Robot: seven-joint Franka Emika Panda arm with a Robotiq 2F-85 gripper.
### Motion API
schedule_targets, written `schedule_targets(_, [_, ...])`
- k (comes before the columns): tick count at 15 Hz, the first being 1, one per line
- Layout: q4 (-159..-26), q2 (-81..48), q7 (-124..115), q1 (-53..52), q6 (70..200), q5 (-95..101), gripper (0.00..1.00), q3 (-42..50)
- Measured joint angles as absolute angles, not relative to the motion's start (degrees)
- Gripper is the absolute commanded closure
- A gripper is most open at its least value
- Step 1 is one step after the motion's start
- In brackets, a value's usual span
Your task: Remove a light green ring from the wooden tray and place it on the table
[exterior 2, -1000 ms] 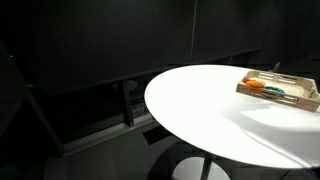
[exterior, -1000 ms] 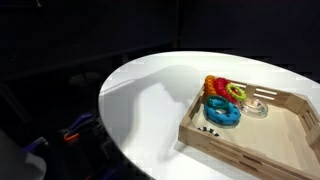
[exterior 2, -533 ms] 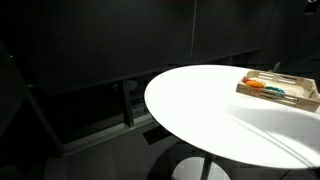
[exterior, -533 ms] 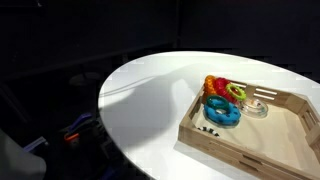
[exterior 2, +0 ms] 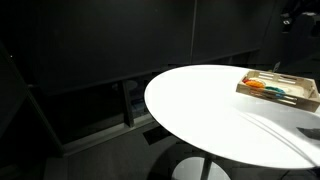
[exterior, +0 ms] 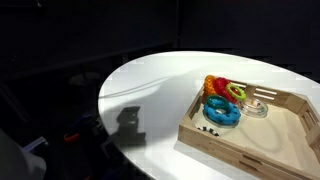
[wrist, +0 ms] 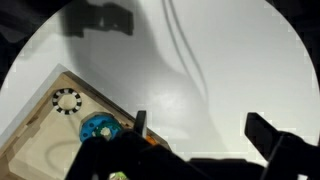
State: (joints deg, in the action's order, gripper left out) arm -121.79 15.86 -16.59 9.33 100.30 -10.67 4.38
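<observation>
Blue ring nxt to red/orange rings.

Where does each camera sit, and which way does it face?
Exterior view: beside the table, raised, looking down into the wooden tray; no clear robot part, only a shadow.
Exterior view: farther, lower, facing across the table to the wooden tray; a dark shape at top right, perhaps the arm.
Wrist view: above the table, looking down; the fingers show at the bottom, apart.
All three share table and wooden tray.

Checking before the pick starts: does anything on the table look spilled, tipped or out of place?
Nothing stands out. The wooden tray sits flat on the table, rings heaped in one corner with the light green ring on top. The dark patch on the tabletop looks like a shadow.
</observation>
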Motion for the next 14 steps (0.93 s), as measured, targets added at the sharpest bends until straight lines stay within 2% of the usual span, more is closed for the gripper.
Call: schedule_targets(14, [-119.91,12.34,-17.73,9.45,100.21,-10.47,0.00,5.60])
